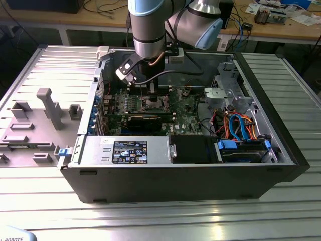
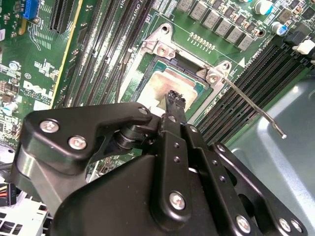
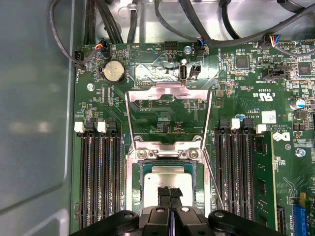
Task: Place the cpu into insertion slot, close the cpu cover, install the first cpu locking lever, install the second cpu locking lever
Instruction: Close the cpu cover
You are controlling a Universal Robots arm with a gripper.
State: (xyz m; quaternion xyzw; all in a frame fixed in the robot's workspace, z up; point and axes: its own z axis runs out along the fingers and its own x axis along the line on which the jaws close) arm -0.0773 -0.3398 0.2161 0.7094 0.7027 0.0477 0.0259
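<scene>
We see the robot arm reaching down into an open computer case lying on a ribbed metal table. The gripper hangs over the green motherboard toward the far side of the case.

In the first wrist view, the cpu lies flat inside the insertion slot, with memory slots on either side. The gripper has its jaws clenched together with nothing between them. Its tips are over the middle of the chip, but we cannot tell whether they touch it.

The cpu cover is swung open, away from the socket, so the chip is bare. In the second wrist view, a thin locking lever juts out unlatched, just beside the socket.

We judge the main risk to be the chip itself. If it sits slightly askew, pressure from the tips or the cover could damage the socket contacts. The fingers could also drag across the chip and nudge it, or catch the loose lever.
</scene>
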